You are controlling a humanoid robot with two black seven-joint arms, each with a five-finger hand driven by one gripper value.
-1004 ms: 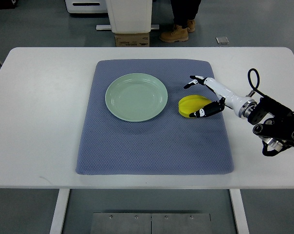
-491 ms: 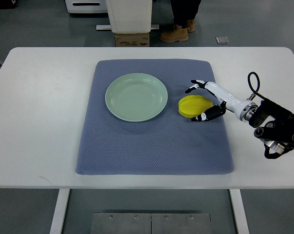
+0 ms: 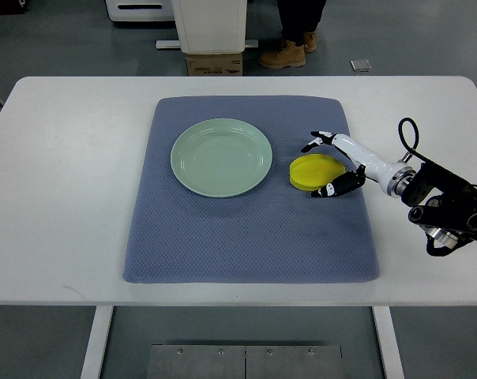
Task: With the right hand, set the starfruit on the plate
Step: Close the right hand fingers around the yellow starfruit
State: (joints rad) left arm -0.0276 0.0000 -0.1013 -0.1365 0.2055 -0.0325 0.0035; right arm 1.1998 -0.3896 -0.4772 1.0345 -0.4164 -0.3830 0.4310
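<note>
- Starfruit point(image 3: 315, 171): yellow, rounded piece lying flat on the blue-grey mat point(image 3: 246, 237), in the mat's right half, nearer its far edge than its near edge. It sits just to the right of the plate, with a narrow strip of mat between the two.
- Plate point(image 3: 221, 156): pale green, round, holding nothing; it rests on the mat's far half, a little left of the mat's centre line.
- Right hand point(image 3: 333, 164): white with black fingertips, reaching in from the desk's right edge. Its fingers are spread apart around the right side of the starfruit, one tip point(image 3: 311, 144) at the fruit's far-right side and another point(image 3: 324, 190) at its near-right side. The fruit lies between them; whether the tips touch it cannot be told, and nothing is lifted.
- Right arm point(image 3: 448, 201): black wrist and forearm assembly with a looped black cable, lying over the bare desk surface beyond the mat's right edge.
- Mat: rectangular, textured fabric, covering the middle of the desk and stopping short of every desk edge.
- Desk point(image 3: 65, 197): white top with rounded corners, bare to the left and right of the mat.
- Cardboard box point(image 3: 215, 64): on the floor beyond the desk's far edge, under a white pedestal point(image 3: 209, 24).
- Boots point(image 3: 288, 50): tan pair, belonging to a person standing on the floor beyond the far edge.
</note>
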